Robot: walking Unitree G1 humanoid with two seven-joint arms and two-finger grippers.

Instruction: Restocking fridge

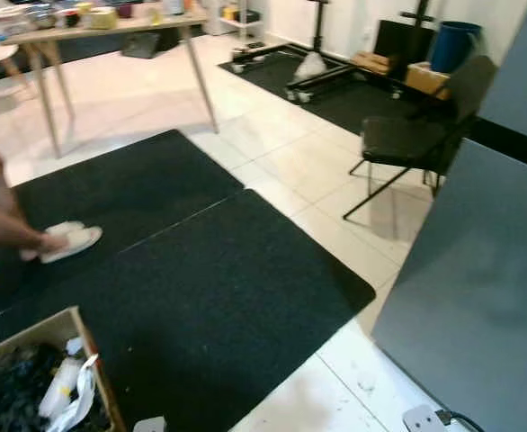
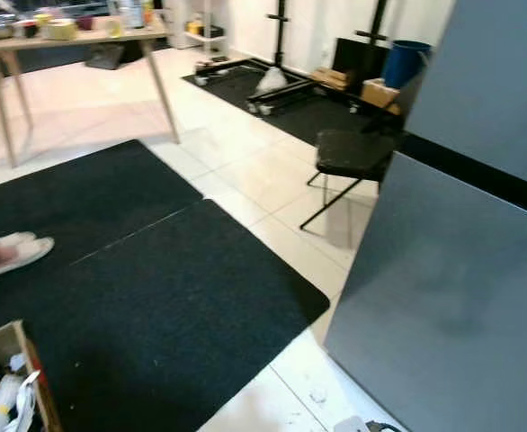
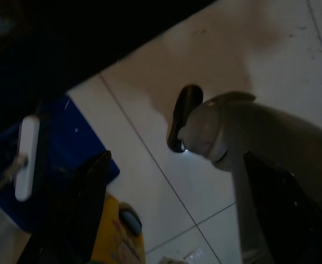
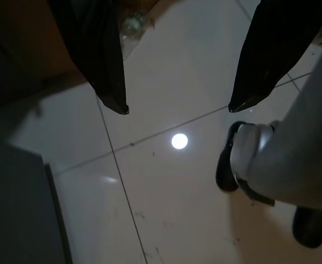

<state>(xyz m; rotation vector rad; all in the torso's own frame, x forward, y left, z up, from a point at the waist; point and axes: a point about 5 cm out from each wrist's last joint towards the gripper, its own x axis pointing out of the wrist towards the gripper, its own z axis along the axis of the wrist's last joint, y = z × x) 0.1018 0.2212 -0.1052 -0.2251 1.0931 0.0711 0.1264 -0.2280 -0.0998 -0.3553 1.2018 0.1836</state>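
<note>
At your far left a cardboard box [image 1: 30, 337] sits on the floor at the edge of the black mat [image 1: 200, 297], with a pale bottle [image 1: 58, 385] lying among dark packaging inside, its long axis running roughly away from you. That box is on your left side, so I judge the left arm nearer. The left gripper [image 3: 172, 214] hangs low over white tile, fingers apart and empty. The right gripper [image 4: 177, 104] also points at the floor, fingers spread wide, nothing between them. At your far right stands the grey fridge [image 1: 488, 288], doors closed. The stock lies left, well apart from both grippers, the fridge right
</note>
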